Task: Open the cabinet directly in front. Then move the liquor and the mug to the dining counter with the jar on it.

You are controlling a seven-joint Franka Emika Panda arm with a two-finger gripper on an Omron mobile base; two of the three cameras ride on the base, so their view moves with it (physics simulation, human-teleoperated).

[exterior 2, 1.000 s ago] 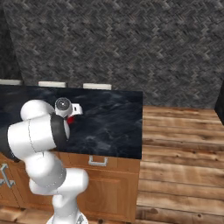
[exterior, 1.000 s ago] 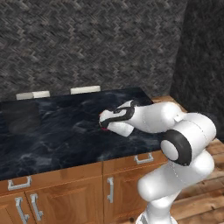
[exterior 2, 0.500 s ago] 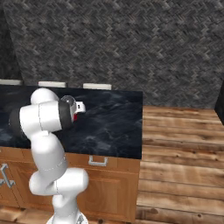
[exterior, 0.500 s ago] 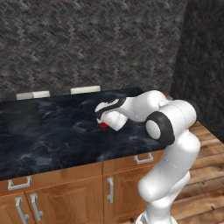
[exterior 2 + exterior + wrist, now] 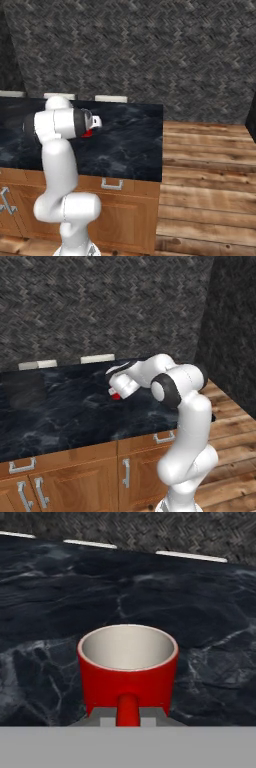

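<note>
Mug pinched by its handle, held over the dining counter.

My gripper [image 5: 116,393] has its jaws pressed in on the side handle of the red mug [image 5: 128,668]; the cup stands upright just ahead of my fingertips, whitish inside facing up, handle pointing back at me. I hold it above the black marbled dining counter [image 5: 60,416], toward its right end and nearer the back edge than the front, below the grey stone wall [image 5: 150,55].

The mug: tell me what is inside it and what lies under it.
The mug, held by its handle in the shut gripper, shows a bare whitish inside with nothing in it. Below it spreads the black marbled dining counter; the patch of counter directly beneath the mug is covered by its body.
</note>
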